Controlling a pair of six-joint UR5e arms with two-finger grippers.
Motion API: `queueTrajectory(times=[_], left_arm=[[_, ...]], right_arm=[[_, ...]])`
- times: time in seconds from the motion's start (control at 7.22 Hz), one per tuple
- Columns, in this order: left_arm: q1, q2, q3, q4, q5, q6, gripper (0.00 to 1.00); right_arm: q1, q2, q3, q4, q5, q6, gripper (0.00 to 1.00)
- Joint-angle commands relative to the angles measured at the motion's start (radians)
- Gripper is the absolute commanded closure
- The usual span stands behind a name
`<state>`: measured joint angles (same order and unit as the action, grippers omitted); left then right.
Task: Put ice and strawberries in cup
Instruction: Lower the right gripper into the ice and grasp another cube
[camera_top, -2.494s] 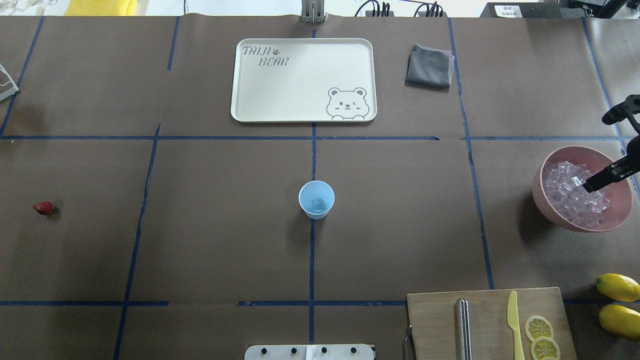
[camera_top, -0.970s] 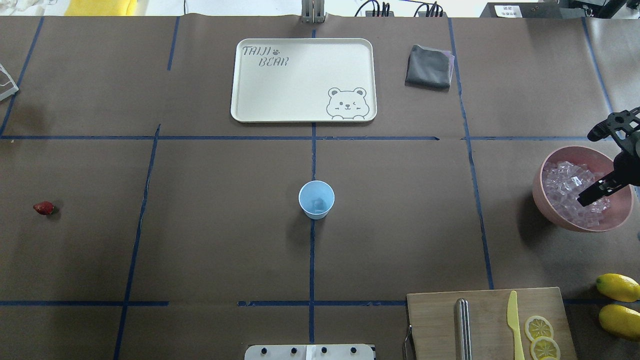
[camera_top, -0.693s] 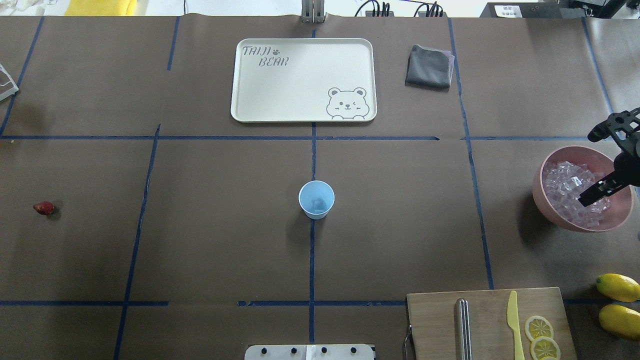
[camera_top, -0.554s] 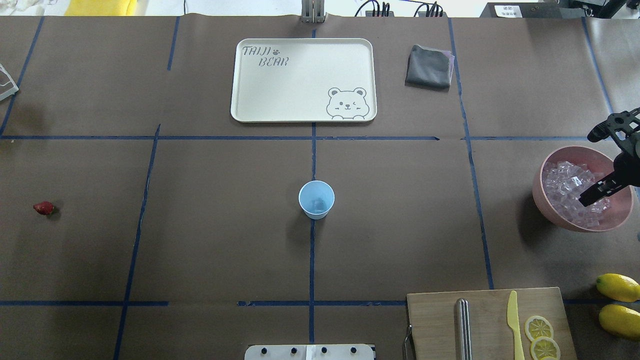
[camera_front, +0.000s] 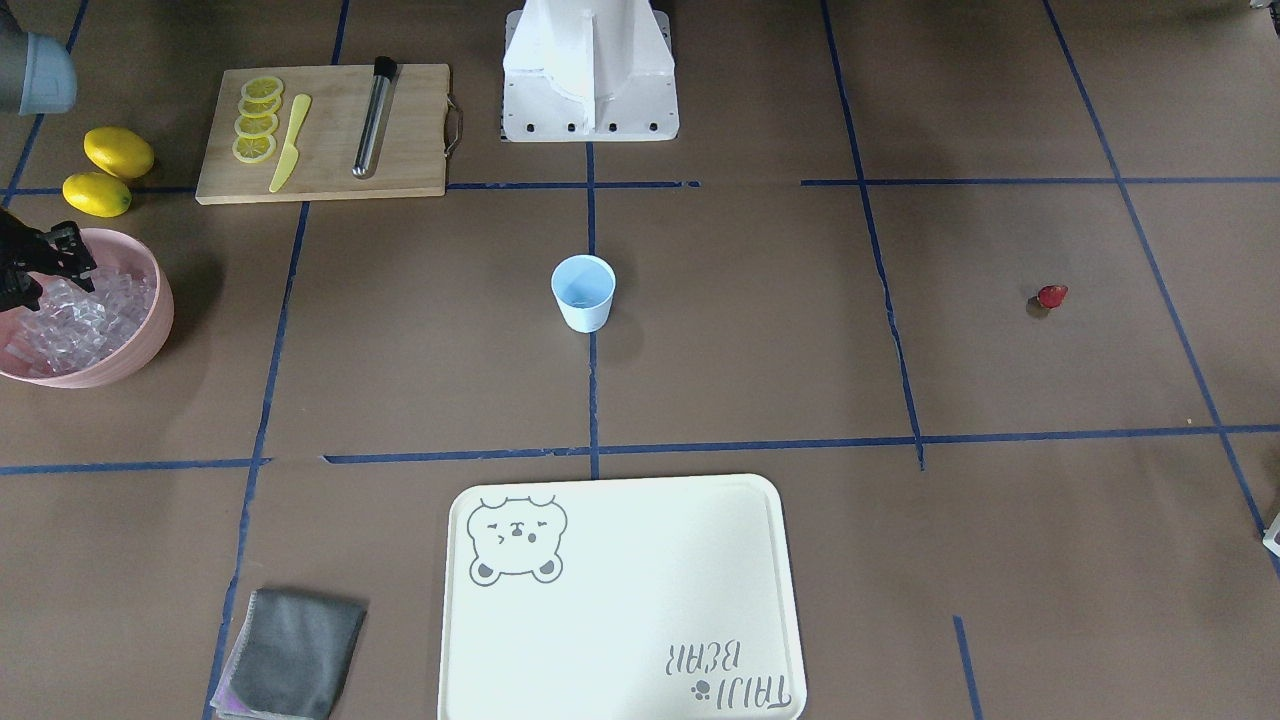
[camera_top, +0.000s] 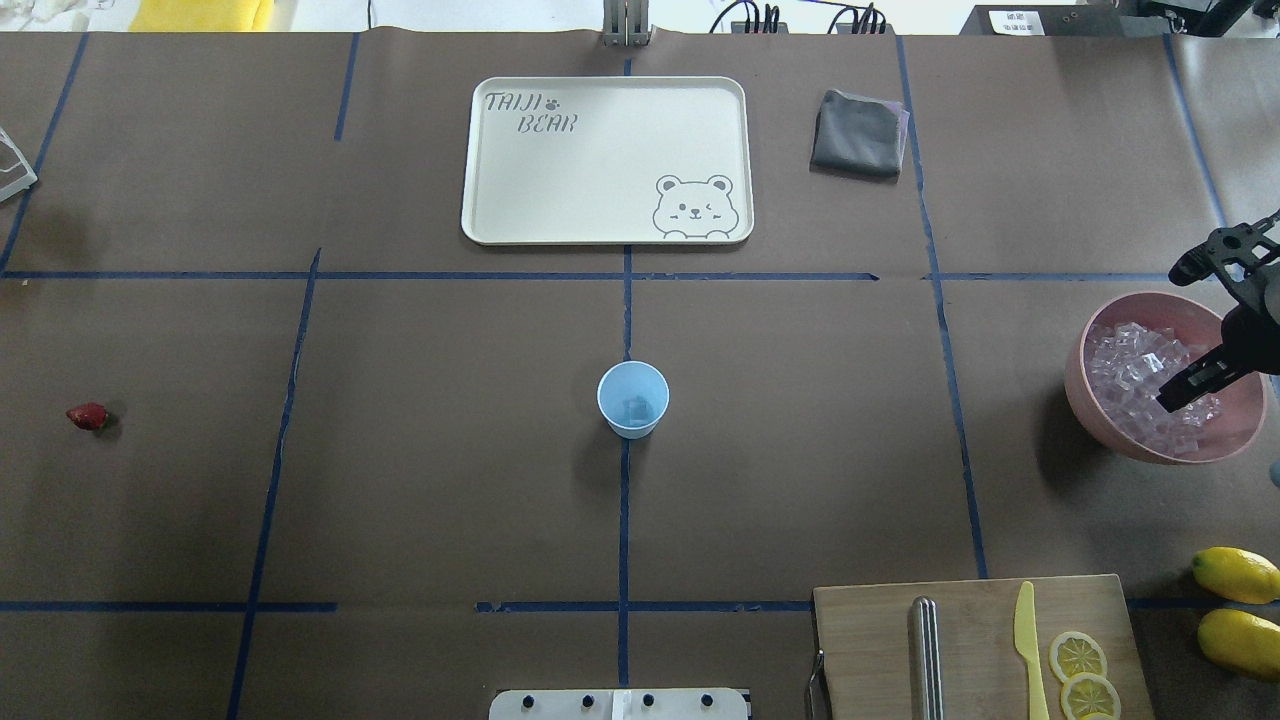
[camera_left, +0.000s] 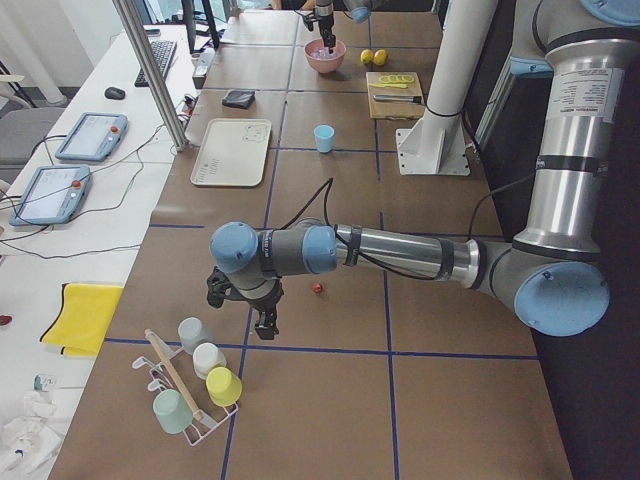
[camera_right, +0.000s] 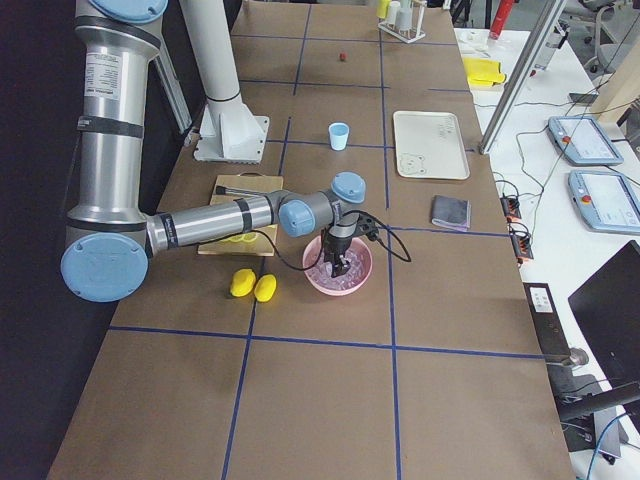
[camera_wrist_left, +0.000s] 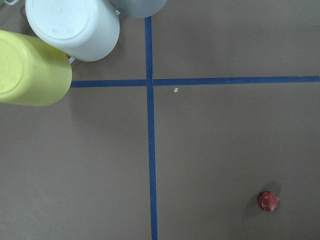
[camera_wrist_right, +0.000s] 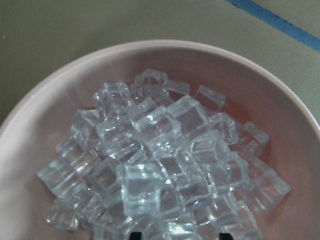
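Right wrist-mounted view: the right gripper (camera_wrist_right: 179, 235) hangs over the pink bowl (camera_wrist_right: 50, 100), jaws spread, only two dark tips showing at the bottom edge. Ice (camera_wrist_right: 165, 125) lies heaped in the bowl; a few cubes sit between the tips, contact unclear. A good grasp likely means centring one raised cube, then closing gently, since slick cubes could squirt aside. The cup (camera_top: 633, 399) stands well apart at the centre of the table (camera_top: 800, 450), the strawberry (camera_top: 87, 416) far to the robot's left.
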<state>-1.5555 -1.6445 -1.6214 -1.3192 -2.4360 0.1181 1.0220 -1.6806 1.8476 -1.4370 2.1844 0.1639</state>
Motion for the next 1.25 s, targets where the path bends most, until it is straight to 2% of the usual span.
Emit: queueTrajectory(times=[0.0, 0.28, 0.55, 0.69, 0.97, 1.11], left_arm=[[0.000, -0.001, 0.000, 0.000, 0.000, 0.000, 0.00], [0.000, 0.000, 0.000, 0.000, 0.000, 0.000, 0.00], [0.000, 0.000, 0.000, 0.000, 0.000, 0.000, 0.00], [0.000, -0.001, 0.000, 0.000, 0.000, 0.000, 0.00], [0.000, -0.001, 0.000, 0.002, 0.000, 0.000, 0.00], [0.000, 0.000, 0.000, 0.000, 0.000, 0.000, 0.00]], right_arm=[[0.000, -0.005, -0.001, 0.001, 0.000, -0.006, 0.54], [0.000, -0.007, -0.001, 0.003, -0.002, -0.006, 0.63], [0.001, -0.007, 0.001, 0.006, -0.005, -0.007, 0.81], [0.001, -0.007, 0.005, 0.006, -0.005, -0.010, 0.94], [0.007, -0.013, 0.036, 0.001, -0.005, -0.010, 1.00], [0.018, -0.037, 0.098, -0.020, 0.006, -0.010, 1.00]])
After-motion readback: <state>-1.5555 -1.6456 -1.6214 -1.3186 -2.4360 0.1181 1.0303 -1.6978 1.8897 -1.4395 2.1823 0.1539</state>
